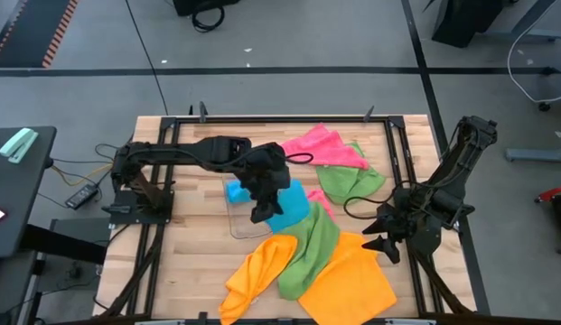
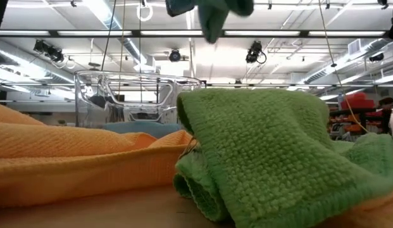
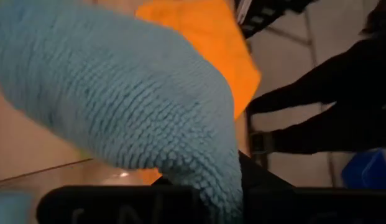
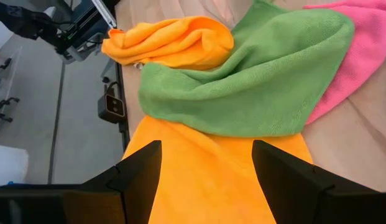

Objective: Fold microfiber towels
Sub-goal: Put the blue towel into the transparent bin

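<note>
From above the counter (image 1: 190,262), we find the left end effector (image 1: 262,209) mid-counter, clamped on a blue towel (image 1: 294,206) over a clear tray (image 1: 237,221), while the right end effector (image 1: 381,242), fingers apart and empty, waits at the right edge beside an orange towel (image 1: 352,275); pink (image 1: 325,147) and green (image 1: 312,248) towels lie heaped between. At counter height, only a green fold (image 2: 272,158), orange and blue cloth (image 2: 69,158) and the tray (image 2: 133,95) show, the arms hardly at all. The left wrist view alone confirms the grip: blue pile (image 3: 130,106) pinched between the fingers. The right wrist view shows parted fingers (image 4: 137,174) over orange cloth (image 4: 211,168). We judge the towels light, limp and non-slip; a corner or hem is best to hold.
</note>
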Action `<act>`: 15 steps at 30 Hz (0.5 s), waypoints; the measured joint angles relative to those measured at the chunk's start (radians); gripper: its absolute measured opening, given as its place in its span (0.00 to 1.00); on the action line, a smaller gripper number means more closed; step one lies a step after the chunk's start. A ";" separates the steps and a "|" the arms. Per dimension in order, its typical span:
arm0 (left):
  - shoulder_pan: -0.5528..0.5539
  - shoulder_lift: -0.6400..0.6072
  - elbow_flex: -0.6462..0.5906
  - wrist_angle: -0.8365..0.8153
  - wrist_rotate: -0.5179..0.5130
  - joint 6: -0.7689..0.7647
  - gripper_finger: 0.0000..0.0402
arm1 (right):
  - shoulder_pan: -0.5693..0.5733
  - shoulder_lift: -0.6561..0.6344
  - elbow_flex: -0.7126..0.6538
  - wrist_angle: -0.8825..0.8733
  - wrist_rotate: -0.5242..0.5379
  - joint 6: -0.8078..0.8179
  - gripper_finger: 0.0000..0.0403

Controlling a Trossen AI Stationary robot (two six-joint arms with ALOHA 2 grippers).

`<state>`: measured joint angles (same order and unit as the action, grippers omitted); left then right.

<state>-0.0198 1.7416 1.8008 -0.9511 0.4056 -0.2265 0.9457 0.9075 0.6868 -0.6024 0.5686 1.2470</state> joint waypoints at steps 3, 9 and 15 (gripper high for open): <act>0.009 0.000 0.000 -0.088 -0.013 0.056 0.08 | 0.000 0.000 0.000 -0.001 0.000 -0.006 0.64; 0.012 0.000 0.000 -0.253 -0.087 0.217 0.09 | -0.001 0.001 0.000 -0.021 0.093 -0.024 0.64; 0.012 0.000 0.000 -0.364 -0.147 0.363 0.06 | -0.027 0.001 0.000 -0.035 0.254 -0.017 0.64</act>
<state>-0.0074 1.7417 1.8004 -1.3148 0.2583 0.1364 0.9192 0.9085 0.6868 -0.6372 0.8225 1.2297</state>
